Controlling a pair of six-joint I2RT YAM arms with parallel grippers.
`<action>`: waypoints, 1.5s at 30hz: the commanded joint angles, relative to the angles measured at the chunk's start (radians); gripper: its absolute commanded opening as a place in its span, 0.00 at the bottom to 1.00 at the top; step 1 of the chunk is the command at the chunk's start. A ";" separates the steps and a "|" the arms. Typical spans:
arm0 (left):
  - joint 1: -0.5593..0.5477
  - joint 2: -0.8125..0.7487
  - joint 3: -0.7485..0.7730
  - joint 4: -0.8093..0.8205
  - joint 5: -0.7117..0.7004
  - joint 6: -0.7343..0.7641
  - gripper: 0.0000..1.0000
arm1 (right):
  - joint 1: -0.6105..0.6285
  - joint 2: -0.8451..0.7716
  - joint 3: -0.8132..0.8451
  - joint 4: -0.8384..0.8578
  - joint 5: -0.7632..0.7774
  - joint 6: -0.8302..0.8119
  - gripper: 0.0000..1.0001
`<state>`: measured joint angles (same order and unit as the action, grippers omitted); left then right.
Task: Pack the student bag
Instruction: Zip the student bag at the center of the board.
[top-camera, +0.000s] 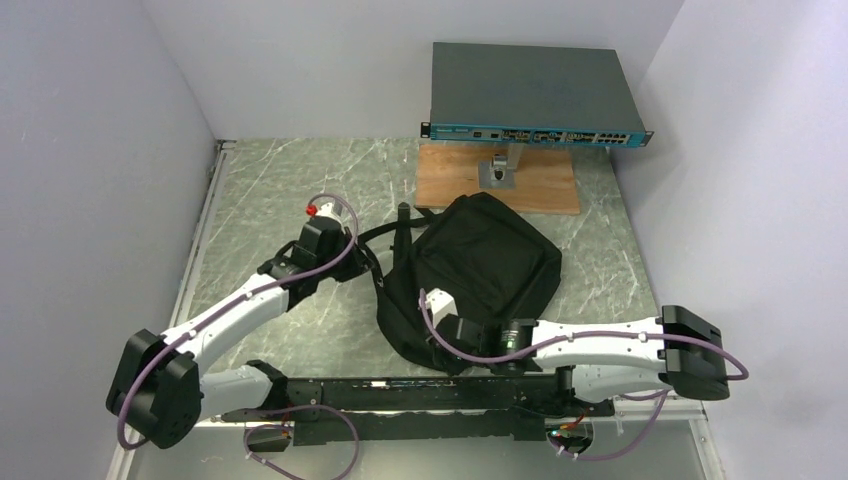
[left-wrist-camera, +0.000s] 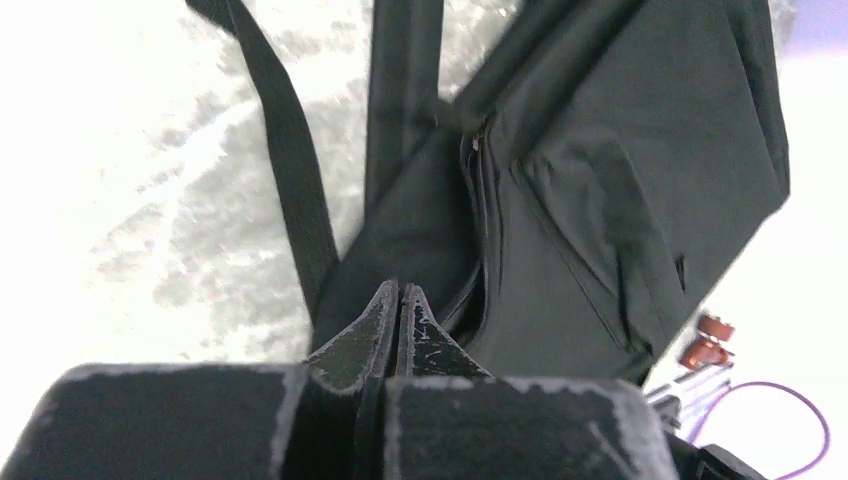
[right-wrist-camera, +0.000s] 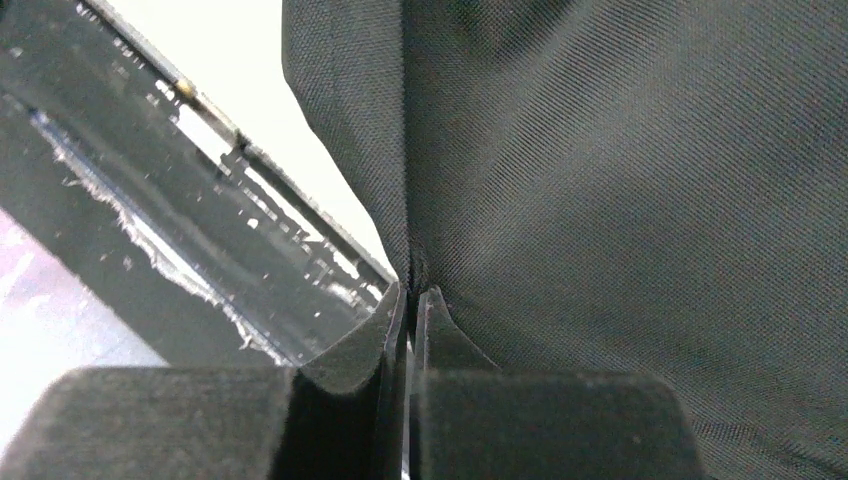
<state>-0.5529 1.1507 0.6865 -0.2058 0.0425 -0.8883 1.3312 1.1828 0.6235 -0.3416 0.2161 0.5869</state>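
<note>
The student bag (top-camera: 485, 265) is a large black fabric backpack lying in the middle of the marble table, its straps (top-camera: 385, 235) trailing off to the left. My left gripper (top-camera: 362, 262) is at the bag's left edge. In the left wrist view it is shut (left-wrist-camera: 398, 292), its tips against a dark fold of the bag (left-wrist-camera: 600, 180) beside a strap (left-wrist-camera: 295, 180); whether it nips any fabric is unclear. My right gripper (top-camera: 432, 318) is at the bag's near-left edge, and it is shut (right-wrist-camera: 408, 292) on a pinched crease of the bag's woven fabric (right-wrist-camera: 620, 200).
A flat grey rack-mount box with a teal front (top-camera: 535, 95) stands on a wooden board (top-camera: 500, 182) at the back. White walls close in on the left and right. A black rail (top-camera: 420, 395) runs along the near edge and shows beside the right fingers (right-wrist-camera: 150, 190).
</note>
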 joint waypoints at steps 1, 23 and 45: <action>0.042 0.045 0.078 0.042 -0.062 0.137 0.00 | 0.075 -0.079 -0.068 -0.075 -0.108 0.155 0.00; -0.051 -0.067 0.065 -0.011 0.187 0.081 0.00 | 0.024 0.298 0.297 0.281 0.414 -0.257 0.78; 0.132 0.652 0.623 -0.076 0.102 0.228 0.00 | 0.136 0.075 -0.142 0.514 -0.002 -0.223 0.00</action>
<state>-0.4580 1.7981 1.1961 -0.3992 0.3099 -0.7151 1.4559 1.2808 0.5079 0.1696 0.3561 0.3103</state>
